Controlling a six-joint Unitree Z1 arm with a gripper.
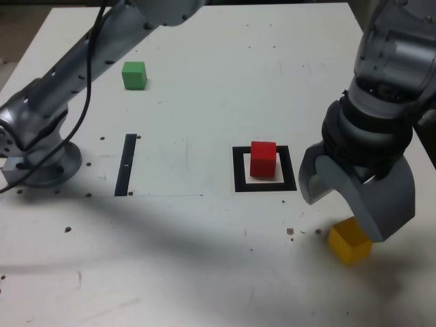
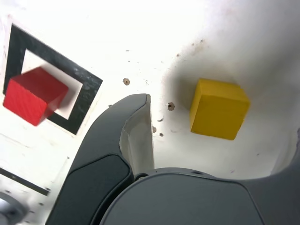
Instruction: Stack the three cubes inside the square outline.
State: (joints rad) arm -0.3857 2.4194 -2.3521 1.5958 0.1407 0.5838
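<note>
The red cube (image 1: pixel 263 159) stands inside the black square outline (image 1: pixel 240 178), near the table's middle. In the wrist view the red cube (image 2: pixel 33 95) covers part of the square outline (image 2: pixel 84 77). A yellow cube (image 1: pixel 349 242) lies on the table toward the exterior view's lower right. My gripper (image 1: pixel 344 208) hangs open just above it, its fingers spread to either side. The wrist view shows the yellow cube (image 2: pixel 218 108) between the fingers of the gripper (image 2: pixel 218 117), untouched. The green cube (image 1: pixel 134 75) sits alone far back at the exterior view's left.
A thin black strip (image 1: pixel 126 163) lies on the white table, to the exterior view's left of the outline. The arm's base (image 1: pixel 41 150) stands at the left edge, with a black cable running up along the arm. Small dark specks dot the table.
</note>
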